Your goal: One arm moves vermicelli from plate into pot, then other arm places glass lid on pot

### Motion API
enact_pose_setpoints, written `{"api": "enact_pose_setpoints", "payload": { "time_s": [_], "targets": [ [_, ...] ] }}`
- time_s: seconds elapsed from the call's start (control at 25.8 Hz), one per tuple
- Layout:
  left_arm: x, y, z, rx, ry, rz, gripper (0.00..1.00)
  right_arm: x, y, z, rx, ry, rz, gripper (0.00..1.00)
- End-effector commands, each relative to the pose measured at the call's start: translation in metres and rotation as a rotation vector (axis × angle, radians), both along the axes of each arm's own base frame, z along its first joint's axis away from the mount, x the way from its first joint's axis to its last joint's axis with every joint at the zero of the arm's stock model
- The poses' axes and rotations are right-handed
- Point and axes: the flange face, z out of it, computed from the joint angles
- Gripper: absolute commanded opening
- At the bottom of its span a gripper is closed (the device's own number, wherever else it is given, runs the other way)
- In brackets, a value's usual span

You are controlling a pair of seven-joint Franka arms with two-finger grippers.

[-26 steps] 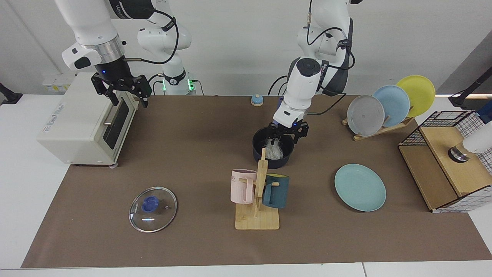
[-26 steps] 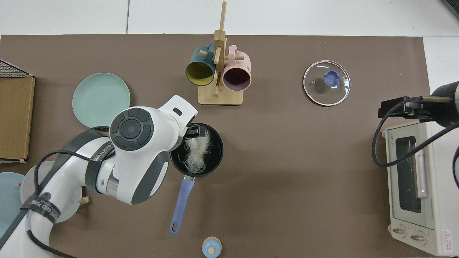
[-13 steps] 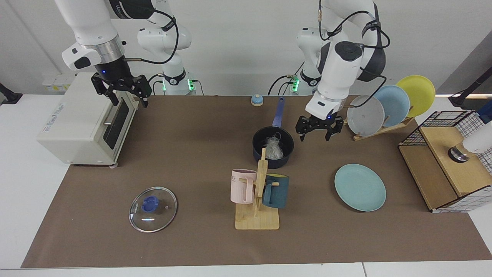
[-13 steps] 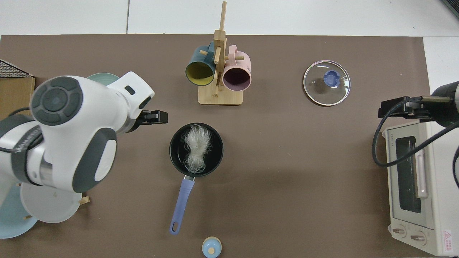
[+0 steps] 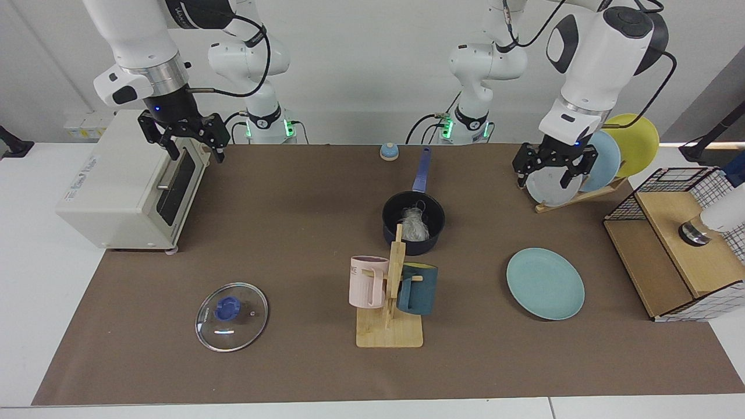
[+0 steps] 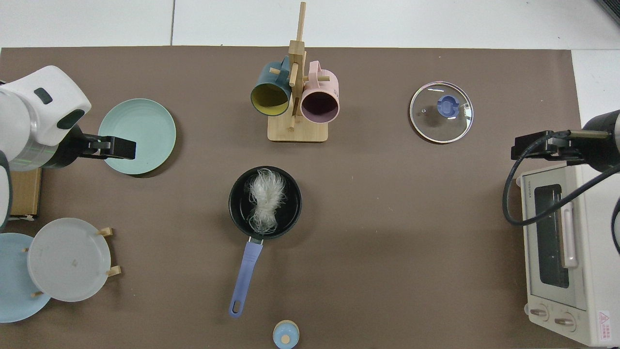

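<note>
Covering most of the white table (image 5: 35,279) is a brown mat (image 5: 279,233), with a plain white wall (image 5: 361,70) behind the two arm bases; the vermicelli (image 6: 265,199) lies in the pot (image 6: 290,213) at mid-mat, its blue handle pointing toward the arm bases, while the plate (image 5: 545,283) sits bare near the wire-and-wood box (image 5: 675,244) and the glass lid (image 5: 231,316) rests flat on the mat, knob up, well apart from the pot; the left gripper (image 5: 554,173) hangs raised in front of the plate rack (image 5: 582,195) with its jaws spread and nothing between them; the right gripper (image 5: 187,138) waits raised by the toaster oven (image 5: 125,180), jaws likewise apart and empty; a mug stand (image 5: 391,326) with a pink mug (image 5: 366,282) and a teal mug (image 5: 418,289) blocks the pot's near wall in the facing view (the top view shows the pot whole); the top view cuts off the left arm at its edge and shows the right gripper only partly; the rack's yellow plate (image 5: 634,139) falls outside the top view; a small blue bell-like object (image 5: 389,151) near the bases is too small to identify
</note>
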Motion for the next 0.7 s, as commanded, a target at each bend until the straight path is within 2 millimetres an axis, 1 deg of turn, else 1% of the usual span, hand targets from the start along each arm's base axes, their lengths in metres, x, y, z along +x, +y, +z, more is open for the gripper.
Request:
{"api": "enact_pose_setpoints", "payload": {
  "time_s": [0.0, 0.08, 0.19, 0.31, 0.43, 0.54, 0.66],
  "targets": [
    [-0.007, 0.013, 0.012, 0.025, 0.007, -0.014, 1.0, 0.0, -0.003, 0.003, 0.024, -0.008, 0.014, 1.0],
    [-0.009, 0.018, 0.017, 0.027, -0.001, -0.023, 1.0, 0.0, -0.003, 0.003, 0.024, -0.008, 0.016, 1.0],
    [-0.008, 0.035, 0.018, 0.027, -0.001, -0.024, 1.0, 0.0, -0.003, 0.003, 0.024, -0.008, 0.016, 1.0],
    [-0.009, 0.042, 0.02, 0.031, 0.004, -0.038, 1.0, 0.0, -0.003, 0.003, 0.024, -0.008, 0.016, 1.0],
    [-0.01, 0.056, 0.02, 0.035, 0.009, -0.06, 1.0, -0.001, -0.003, 0.002, 0.024, -0.007, 0.014, 1.0],
    [-0.011, 0.076, 0.027, 0.038, 0.004, -0.101, 1.0, -0.001, -0.002, 0.002, 0.024, -0.007, 0.017, 1.0],
    [-0.013, 0.085, 0.028, 0.035, 0.011, -0.097, 1.0, -0.001, -0.002, 0.003, 0.024, -0.008, 0.017, 1.0]
  ]
}}
